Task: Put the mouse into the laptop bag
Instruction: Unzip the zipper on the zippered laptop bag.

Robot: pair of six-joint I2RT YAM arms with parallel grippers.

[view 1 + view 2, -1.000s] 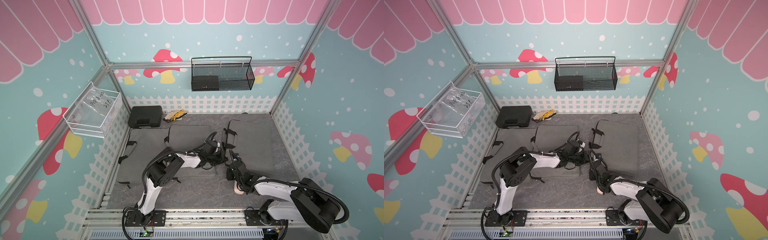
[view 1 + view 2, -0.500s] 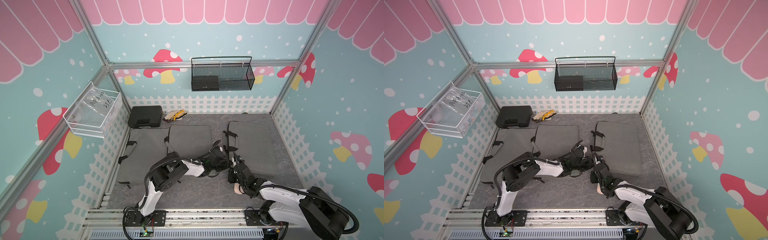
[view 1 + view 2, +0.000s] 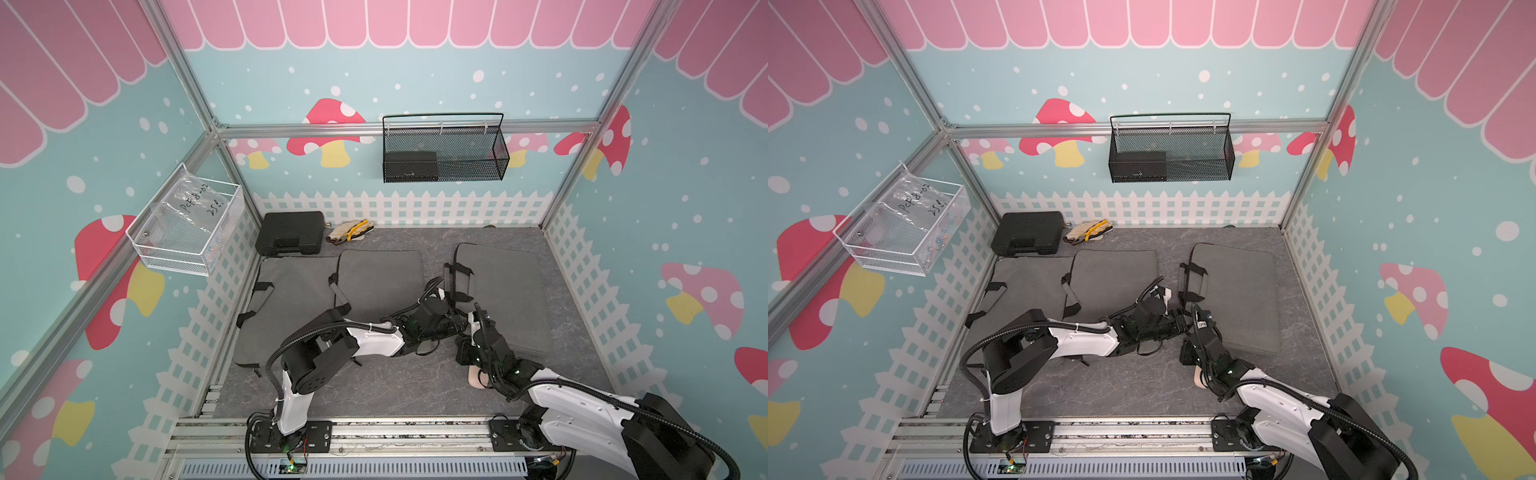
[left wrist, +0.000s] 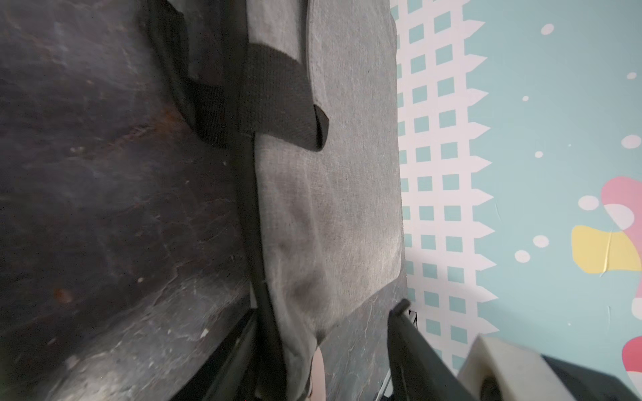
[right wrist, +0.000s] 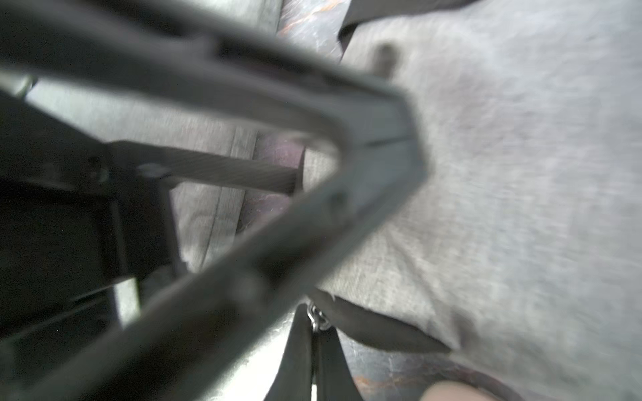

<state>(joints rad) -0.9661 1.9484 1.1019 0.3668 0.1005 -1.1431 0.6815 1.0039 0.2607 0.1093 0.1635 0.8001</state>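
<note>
**Mouse out on the table, left jaws parted at the bag's corner**

On the left wall hangs one white wire basket (image 3: 166, 253) with one clear plastic bag (image 3: 189, 208) inside. At the far left of the dark stone-patterned table (image 3: 374, 386) sits one black hard case (image 3: 291, 239). Beside it is one bundle of cream and yellow work gloves (image 3: 350, 231).

Three grey fabric laptop bags lie flat: the left bag (image 3: 286, 307), the middle bag (image 3: 380, 278) and the right bag (image 3: 507, 291). One black mesh basket (image 3: 465, 166) hangs on the far wall.

The left gripper (image 3: 460, 326) reaches across to the right bag's near left corner. In its wrist view the jaws stand well apart, with the bag's zip edge and corner lying between them and nothing clamped.

The right gripper (image 3: 478, 311) is just beside it, fingers closed on the metal zip pull at the bag's edge. Blur hides whether any fabric is pinched.

One pale pink mouse (image 3: 476, 376) lies on the table under the right arm's wrist, just near of that corner and outside the bag.
</note>
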